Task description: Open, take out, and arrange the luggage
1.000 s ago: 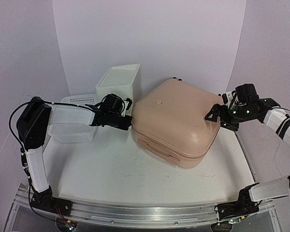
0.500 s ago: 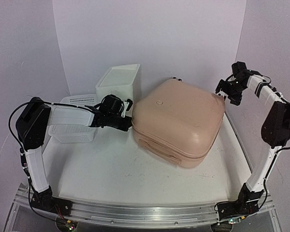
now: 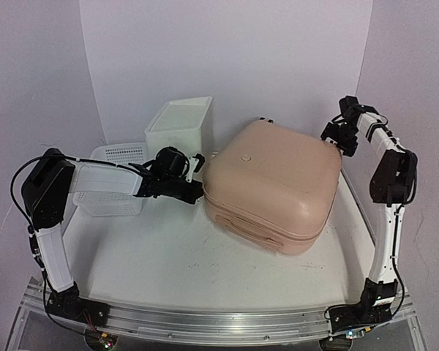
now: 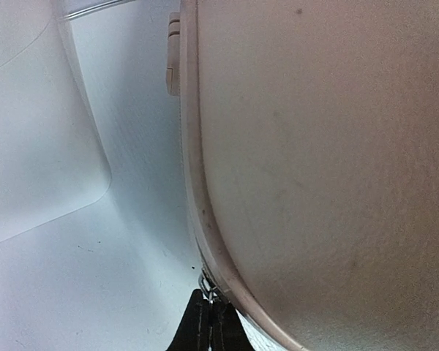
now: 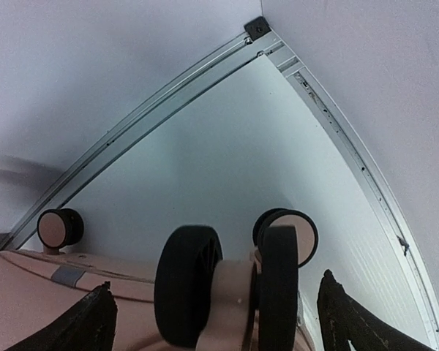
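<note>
The peach-pink luggage (image 3: 271,183) lies flat and closed in the middle of the table. My left gripper (image 3: 198,191) is at its left edge. In the left wrist view the black fingertips (image 4: 199,325) are pressed together on the metal zipper pull (image 4: 207,285) at the zipper seam, beside the luggage shell (image 4: 314,146). My right gripper (image 3: 335,139) hovers at the luggage's far right corner. In the right wrist view it is wide open (image 5: 216,322), with a black-and-pink caster wheel (image 5: 227,289) between its fingers (image 5: 88,322) and not touching either.
A white plastic drawer box (image 3: 179,124) stands at the back left. A white mesh basket (image 3: 113,183) lies left of it, under my left arm. The table's metal edge rail (image 5: 351,139) and the walls are close behind the right gripper.
My right arm has swung back and slightly down from the luggage's right side to its far right corner. The luggage has shifted slightly right, and my left gripper has followed it.
</note>
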You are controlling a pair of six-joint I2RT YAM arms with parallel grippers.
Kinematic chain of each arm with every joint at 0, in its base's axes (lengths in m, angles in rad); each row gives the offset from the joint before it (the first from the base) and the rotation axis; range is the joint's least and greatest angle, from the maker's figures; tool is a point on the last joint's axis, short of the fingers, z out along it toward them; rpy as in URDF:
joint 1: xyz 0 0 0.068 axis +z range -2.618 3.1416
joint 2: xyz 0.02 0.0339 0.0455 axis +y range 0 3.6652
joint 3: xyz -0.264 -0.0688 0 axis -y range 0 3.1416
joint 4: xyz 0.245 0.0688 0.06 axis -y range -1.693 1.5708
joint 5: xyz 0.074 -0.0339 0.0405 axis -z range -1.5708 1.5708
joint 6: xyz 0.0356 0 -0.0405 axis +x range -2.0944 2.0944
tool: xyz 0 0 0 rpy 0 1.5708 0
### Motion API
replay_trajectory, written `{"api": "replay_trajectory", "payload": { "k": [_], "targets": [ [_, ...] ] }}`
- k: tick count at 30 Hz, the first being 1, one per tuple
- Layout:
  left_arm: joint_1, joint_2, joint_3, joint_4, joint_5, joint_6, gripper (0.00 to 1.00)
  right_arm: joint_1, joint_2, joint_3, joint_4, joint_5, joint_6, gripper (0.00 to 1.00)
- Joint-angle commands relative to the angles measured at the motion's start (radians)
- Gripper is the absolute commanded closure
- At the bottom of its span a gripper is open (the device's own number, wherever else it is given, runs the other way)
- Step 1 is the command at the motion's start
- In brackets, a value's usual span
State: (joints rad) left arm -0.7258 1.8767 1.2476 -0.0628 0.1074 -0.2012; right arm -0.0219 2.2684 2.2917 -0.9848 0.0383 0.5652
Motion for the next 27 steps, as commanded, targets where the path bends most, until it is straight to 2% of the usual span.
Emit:
{"api": "replay_trajectory", "payload": {
  "k": [1, 6, 8, 14, 19, 21, 25, 27],
  "targets": [
    [-0.053, -0.028, -0.010, -0.007, 0.105, 0.026, 1.00, -0.020, 0.083, 0.081, -0.131, 0.023, -0.028, 0.08],
    [-0.055, -0.048, -0.042, 0.019, 0.087, 0.024, 1.00, -0.038, 0.050, -0.026, -0.126, 0.002, 0.003, 0.29],
    [-0.054, -0.060, -0.077, 0.072, 0.087, 0.040, 1.00, -0.041, 0.005, -0.088, -0.114, 0.007, 0.027, 0.32],
    [-0.044, -0.106, -0.193, 0.256, 0.075, 0.116, 1.00, -0.046, -0.155, -0.299, -0.046, 0.029, 0.148, 0.57],
    [-0.014, -0.157, -0.299, 0.471, 0.123, 0.162, 1.00, -0.059, -0.270, -0.457, -0.024, 0.120, 0.282, 0.91],
    [-0.014, -0.165, -0.330, 0.529, 0.172, 0.196, 1.00, -0.062, -0.319, -0.529, -0.013, 0.185, 0.346, 1.00],
    [-0.014, -0.206, -0.404, 0.563, 0.255, 0.265, 1.00, -0.064, -0.398, -0.635, 0.041, 0.282, 0.404, 1.00],
    [-0.013, -0.251, -0.452, 0.561, 0.245, 0.281, 1.00, -0.067, -0.419, -0.653, 0.051, 0.315, 0.404, 1.00]
  ]
}}
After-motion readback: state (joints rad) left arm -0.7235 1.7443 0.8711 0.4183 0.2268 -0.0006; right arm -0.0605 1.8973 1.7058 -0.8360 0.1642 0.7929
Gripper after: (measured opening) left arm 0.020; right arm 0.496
